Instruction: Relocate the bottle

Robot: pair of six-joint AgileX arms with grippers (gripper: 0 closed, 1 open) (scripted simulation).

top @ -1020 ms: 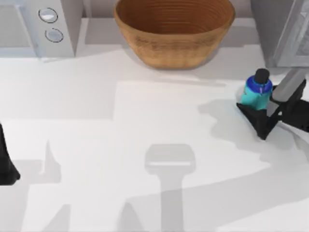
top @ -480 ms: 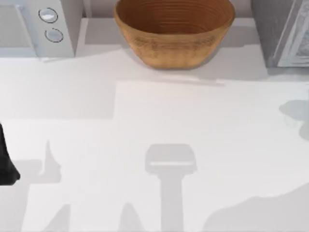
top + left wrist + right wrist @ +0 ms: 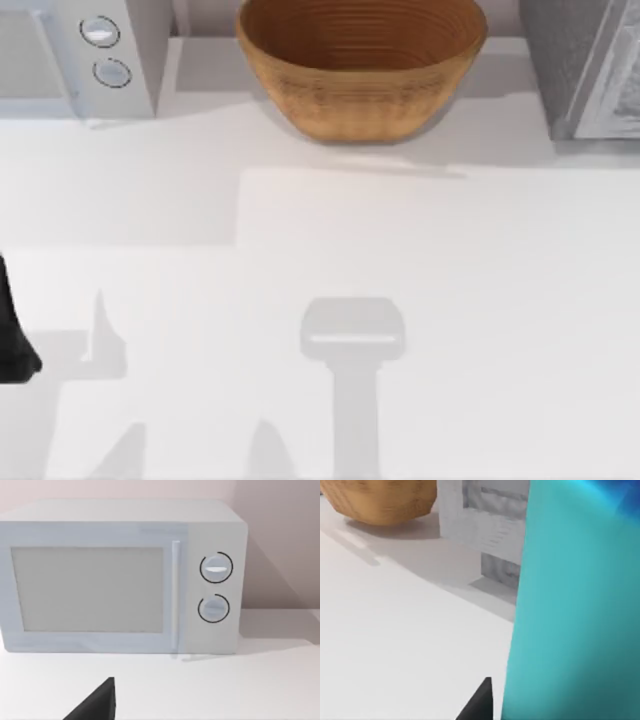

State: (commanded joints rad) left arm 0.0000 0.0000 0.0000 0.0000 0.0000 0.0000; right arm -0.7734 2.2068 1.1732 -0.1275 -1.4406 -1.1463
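Observation:
The bottle [image 3: 575, 605] looms as a tall cyan wall with a darker blue band at its upper end, very close in the right wrist view. My right gripper [image 3: 555, 702] is shut on the bottle, and one black fingertip [image 3: 479, 704] shows beside its lower body. The bottle hangs above the white table [image 3: 395, 645], with the woven basket [image 3: 380, 500] farther off. My left arm [image 3: 12, 340] is parked at the table's left edge, facing the microwave [image 3: 120, 580].
The woven basket [image 3: 362, 62] stands at the back middle of the table. A white microwave [image 3: 85, 55] with two dials sits at the back left. A grey appliance [image 3: 585, 65] stands at the back right, also visible as the grey appliance [image 3: 490, 525].
My right gripper carried the bottle from the right side of the table out past the top view's right edge. Its shadow has left the table too. The left arm stayed still.

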